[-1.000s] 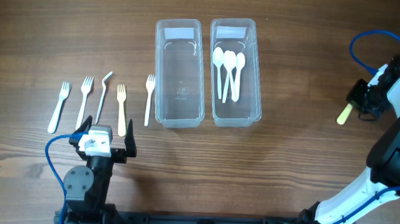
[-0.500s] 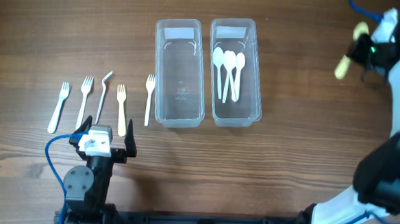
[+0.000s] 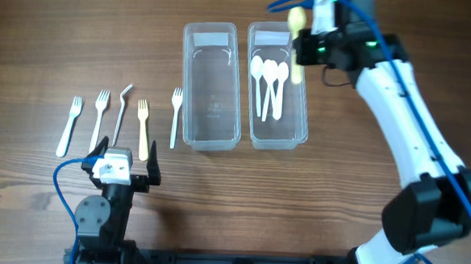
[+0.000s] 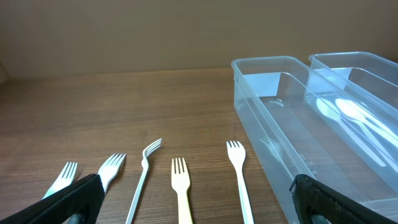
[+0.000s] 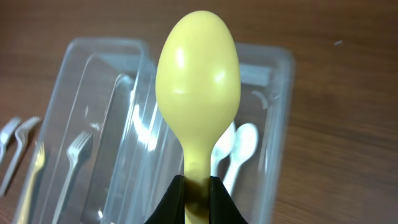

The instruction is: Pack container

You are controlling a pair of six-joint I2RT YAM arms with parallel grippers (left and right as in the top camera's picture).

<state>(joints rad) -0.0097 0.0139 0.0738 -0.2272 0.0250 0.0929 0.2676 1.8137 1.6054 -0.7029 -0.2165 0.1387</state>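
- Your right hand (image 3: 306, 48) is pinching the handle of a yellow spoon (image 3: 296, 20). It is holding the spoon, bowl pointing far, above the far end of the right container (image 3: 304, 119).
- Four white spoons (image 3: 269, 81) are lying partly overlapped inside that container, and the left container (image 3: 210, 106) is sitting just beside it.
- Your left hand (image 3: 126, 162) is resting with its fingers spread wide, at the near left of the desk (image 3: 55, 25).
- Five forks (image 3: 143, 125) are lying in a row left of the containers, just beyond that hand.
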